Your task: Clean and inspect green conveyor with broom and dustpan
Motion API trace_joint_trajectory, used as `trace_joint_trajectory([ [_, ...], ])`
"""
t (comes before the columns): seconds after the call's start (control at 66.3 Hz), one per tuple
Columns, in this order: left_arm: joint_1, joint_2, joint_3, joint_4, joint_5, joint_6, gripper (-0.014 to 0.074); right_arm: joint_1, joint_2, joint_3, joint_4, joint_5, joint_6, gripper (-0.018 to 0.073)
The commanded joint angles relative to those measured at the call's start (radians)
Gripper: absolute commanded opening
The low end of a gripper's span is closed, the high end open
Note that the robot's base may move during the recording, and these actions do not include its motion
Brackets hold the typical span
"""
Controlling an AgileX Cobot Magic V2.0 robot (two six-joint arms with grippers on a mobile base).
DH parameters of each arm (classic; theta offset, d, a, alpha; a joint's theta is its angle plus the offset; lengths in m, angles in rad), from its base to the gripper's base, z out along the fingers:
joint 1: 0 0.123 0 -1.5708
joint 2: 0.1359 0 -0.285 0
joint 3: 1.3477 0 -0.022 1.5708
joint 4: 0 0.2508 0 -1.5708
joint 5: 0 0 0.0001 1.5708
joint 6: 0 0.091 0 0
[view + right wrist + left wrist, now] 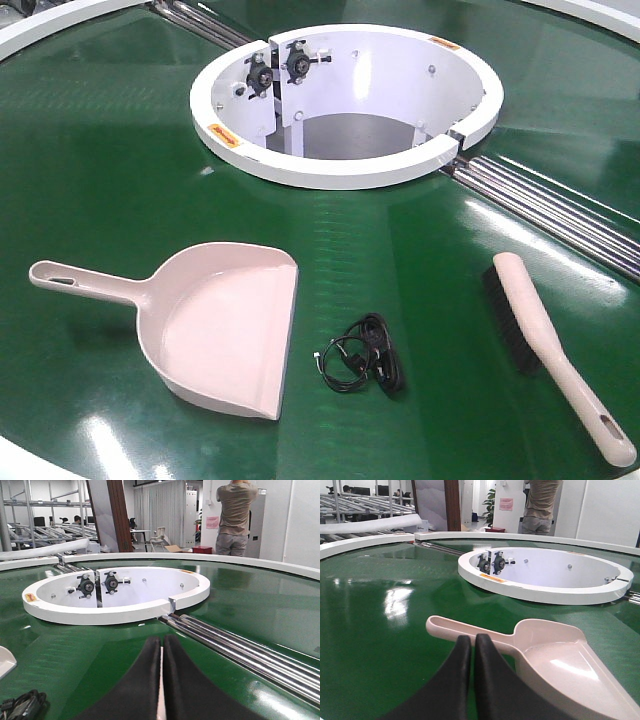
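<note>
Exterior front-facing view: we look down on the green conveyor (pixel 100 180), a glossy dark-green belt with a white rim. The dustpan (pixel 215 325) lies flat on the belt toward its near edge on the left, with its wide mouth facing right and its handle reaching toward the left edge. The broom (pixel 555 350) lies toward the near right corner, black bristles facing left and slotted handle end pointing at that corner. Between them, just beside the dustpan's mouth and apart from the broom, sits a small coiled black cable (pixel 365 365). Farther back, mid-belt, a large white ring (pixel 330 172) surrounds a round opening. Steel rollers (pixel 560 205) run from the ring toward the right edge.

Left wrist view: we see the left gripper (pixel 473 640) with its two black fingers pressed together, gripping nothing. The dustpan's handle passes just behind its tips.

Right wrist view: the right gripper (pixel 162 641) likewise has its fingers drawn together with only a hairline slit between them. We see nothing gripped, and the rollers lie ahead to its right. Beyond the conveyor's far rim, a person (pixel 234 515) stands with their back to us.
</note>
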Motion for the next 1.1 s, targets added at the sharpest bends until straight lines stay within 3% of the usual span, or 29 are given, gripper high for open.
trace_joint_trajectory([
  [0.0, 0.003, -0.015, 0.030, -0.002, -0.074, -0.007, -0.0006, 0.000, -0.018, 0.020, -0.004, -0.074, -0.002, -0.0009],
  [0.211, 0.003, -0.015, 0.030, -0.002, -0.088, -0.007, -0.0006, 0.000, -0.018, 0.020, -0.004, -0.074, -0.002, -0.0009],
  [0.347, 0.003, -0.014, 0.028, 0.001, -0.273, 0.001, -0.0006, 0.000, -0.018, 0.020, -0.004, -0.074, -0.002, -0.0009],
  [0.438, 0.003, -0.011, -0.025, 0.001, -0.298, 0.039, -0.0006, 0.000, -0.018, 0.020, -0.004, -0.074, -0.002, -0.0009],
  [0.634, 0.003, 0.158, -0.268, -0.001, -0.093, 0.121, -0.0006, 0.000, -0.018, 0.020, -0.004, -0.073, -0.002, -0.0009],
  [0.89, 0.003, 0.578, -0.591, -0.012, 0.388, 0.121, -0.0006, 0.000, -0.018, 0.020, -0.004, -0.073, -0.002, -0.0009],
  [1.086, 0.003, 0.724, -0.606, -0.010, 0.365, 0.111, -0.0006, 0.000, -0.018, 0.020, -0.004, -0.073, -0.002, -0.0009],
])
